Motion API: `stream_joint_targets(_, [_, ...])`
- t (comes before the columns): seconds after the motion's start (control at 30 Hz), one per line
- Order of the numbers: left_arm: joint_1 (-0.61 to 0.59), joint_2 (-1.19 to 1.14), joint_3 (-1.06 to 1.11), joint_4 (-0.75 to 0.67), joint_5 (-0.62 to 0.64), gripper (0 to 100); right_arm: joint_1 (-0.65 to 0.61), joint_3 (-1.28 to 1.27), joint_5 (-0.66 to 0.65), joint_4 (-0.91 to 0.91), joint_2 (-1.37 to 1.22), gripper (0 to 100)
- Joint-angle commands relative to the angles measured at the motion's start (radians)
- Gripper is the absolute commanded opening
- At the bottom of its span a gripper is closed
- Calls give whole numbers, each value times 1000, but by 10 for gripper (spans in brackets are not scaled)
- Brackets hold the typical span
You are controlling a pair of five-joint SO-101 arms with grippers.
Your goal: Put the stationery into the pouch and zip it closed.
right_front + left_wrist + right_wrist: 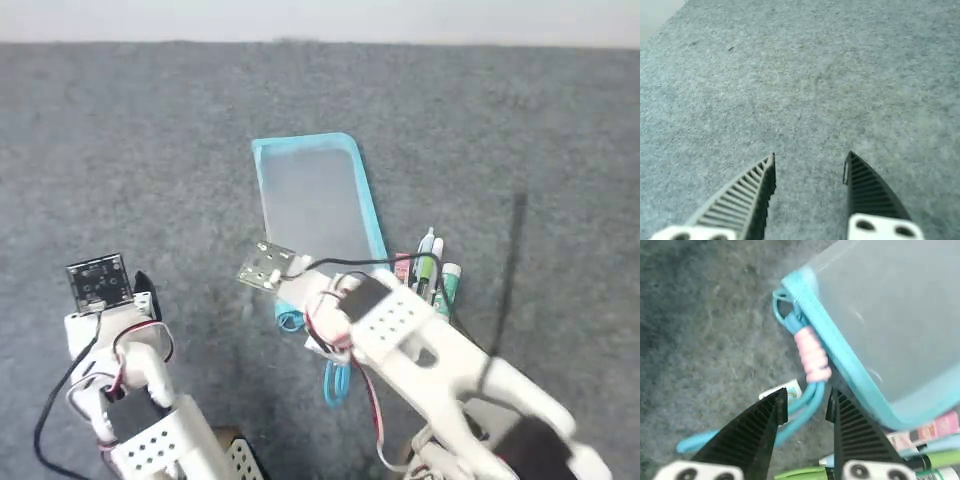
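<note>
Pouch (pixel 315 200) flat on worktop (pixel 150 130), pens (pixel 432 268) just beside it, not yet in. My right tool (pixel 807 396) gapes astride its strap (pixel 811 356); left tool (pixel 810 162) open, well apart. Early step, I judge: next, close on strap.

- Pouch (pixel 312 195): frosted clear, turquoise edging.
- Pull cord (pixel 812 356): turquoise, with a pink wrapped band.
- Pens (pixel 432 262), at the pouch's four o'clock: green and white.
- Table mat (pixel 140 140): mottled grey.
</note>
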State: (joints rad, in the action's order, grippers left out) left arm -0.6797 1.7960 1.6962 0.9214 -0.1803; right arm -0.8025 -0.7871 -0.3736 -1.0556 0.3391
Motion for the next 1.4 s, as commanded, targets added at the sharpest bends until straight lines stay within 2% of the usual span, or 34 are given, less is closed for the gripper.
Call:
stream_joint_targets(0.0, [-2,11,-12,-28,9,210,-10,132,5,21,-90,152])
stream_joint_targets(0.17, [18,11,-12,-26,9,210,-10,222,-18,39,-229,152])
stream_joint_targets(0.43, [23,11,-12,-20,8,210,-4,230,-15,99,-352,147])
stream_joint_targets(0.57, [23,11,-12,-20,8,210,-2,230,-15,90,-354,74])
stream_joint_targets(0.67, [23,11,-12,-20,8,210,30,230,-14,87,-357,13])
stream_joint_targets(0.8, [25,11,-12,-18,8,210,159,242,64,33,-334,6])
stream_joint_targets(0.9, [48,9,-12,-17,5,210,278,245,92,8,-266,6])
stream_joint_targets(1.03, [140,9,-12,58,-91,210,366,230,101,-19,-91,6])
stream_joint_targets(1.23, [262,9,-22,132,-167,210,340,110,101,-47,255,6])
stream_joint_targets(1.37, [339,9,-127,222,-186,212,292,44,98,-48,427,6])
